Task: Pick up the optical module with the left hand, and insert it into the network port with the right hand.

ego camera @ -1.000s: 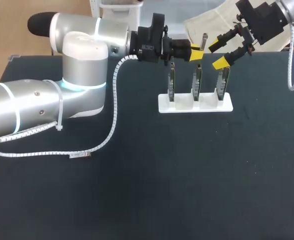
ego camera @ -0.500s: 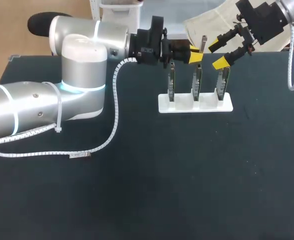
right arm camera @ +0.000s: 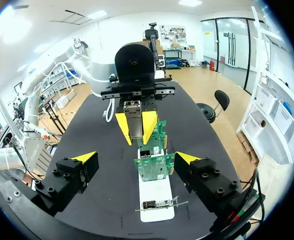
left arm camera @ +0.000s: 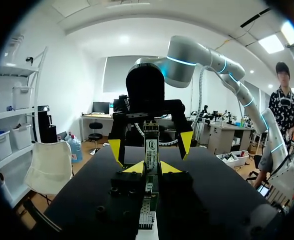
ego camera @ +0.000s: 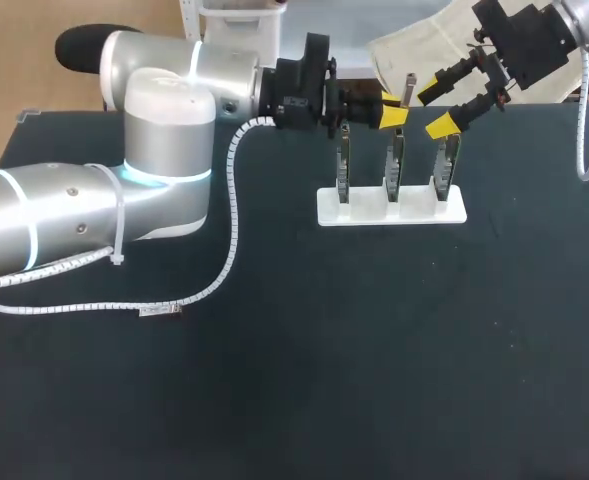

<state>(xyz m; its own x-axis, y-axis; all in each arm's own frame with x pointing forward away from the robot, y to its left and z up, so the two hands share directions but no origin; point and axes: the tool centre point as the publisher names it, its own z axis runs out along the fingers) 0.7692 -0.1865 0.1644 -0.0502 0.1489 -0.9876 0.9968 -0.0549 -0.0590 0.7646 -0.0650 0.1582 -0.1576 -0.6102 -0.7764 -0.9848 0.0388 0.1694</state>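
A white holder [ego camera: 369,210] sits on the dark worktop [ego camera: 374,350] in the upper middle of the head view. It carries three green boards, each standing upright in its own slot: a left board [ego camera: 344,165], a middle board [ego camera: 395,165] and a right board [ego camera: 444,165]. There is one optical module [ego camera: 408,86], a slim metal bar, held just above the middle board's top edge, a little toward the right board. It stands upright, its long axis crosswise to the fingers that hold it, with one end poking up above them. The left gripper [ego camera: 392,108] comes in from the left of the frame with its fingers clamped on the module from both sides. Both wrist views show the yellow tips pressed against it. The right gripper [ego camera: 436,106] hangs at the upper right, near the module and facing the left gripper, its fingers spread wide and touching nothing. Seen from the right wrist, the boards line up one behind another ahead of those fingers.
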